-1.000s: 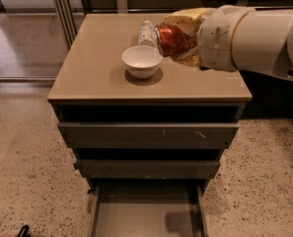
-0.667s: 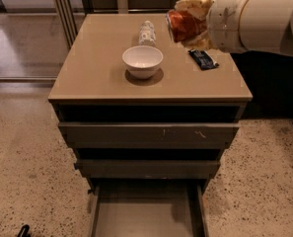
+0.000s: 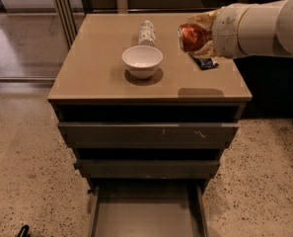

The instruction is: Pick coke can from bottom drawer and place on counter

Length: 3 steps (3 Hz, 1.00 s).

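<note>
The gripper, closed around the coke can, holds it tilted above the right side of the counter. A bowl and a pale can sit mid-counter. A dark packet lies beneath the gripper. The bottom drawer, lowest of 3, is open.

On the counter: white bowl centre, pale can behind it, dark packet at right edge, beneath the gripper holding the coke can.

floor: speckled terrazzo | rear left: metal-framed partition, perhaps glass
</note>
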### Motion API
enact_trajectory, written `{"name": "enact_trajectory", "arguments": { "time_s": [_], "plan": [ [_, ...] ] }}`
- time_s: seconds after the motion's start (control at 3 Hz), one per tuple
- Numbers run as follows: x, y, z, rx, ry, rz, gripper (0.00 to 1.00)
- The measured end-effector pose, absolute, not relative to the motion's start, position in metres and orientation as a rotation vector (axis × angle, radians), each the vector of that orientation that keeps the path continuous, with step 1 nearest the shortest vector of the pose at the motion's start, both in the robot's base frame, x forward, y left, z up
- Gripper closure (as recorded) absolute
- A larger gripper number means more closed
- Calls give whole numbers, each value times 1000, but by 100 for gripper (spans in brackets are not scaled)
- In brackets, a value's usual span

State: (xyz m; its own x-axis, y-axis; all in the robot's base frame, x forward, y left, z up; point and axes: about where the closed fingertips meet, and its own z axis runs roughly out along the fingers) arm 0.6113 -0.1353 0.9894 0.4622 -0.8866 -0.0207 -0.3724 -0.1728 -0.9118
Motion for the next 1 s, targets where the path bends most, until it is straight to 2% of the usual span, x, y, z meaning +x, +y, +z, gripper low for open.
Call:
{"name": "enact_trajectory", "arguments": {
  "time_s": [0.33,1.0],
  "plan": [
    [625,-136,961,-1757,1155,-592,100],
    [658,-106,917,-1815,1205,-426,100]
  ]
}}
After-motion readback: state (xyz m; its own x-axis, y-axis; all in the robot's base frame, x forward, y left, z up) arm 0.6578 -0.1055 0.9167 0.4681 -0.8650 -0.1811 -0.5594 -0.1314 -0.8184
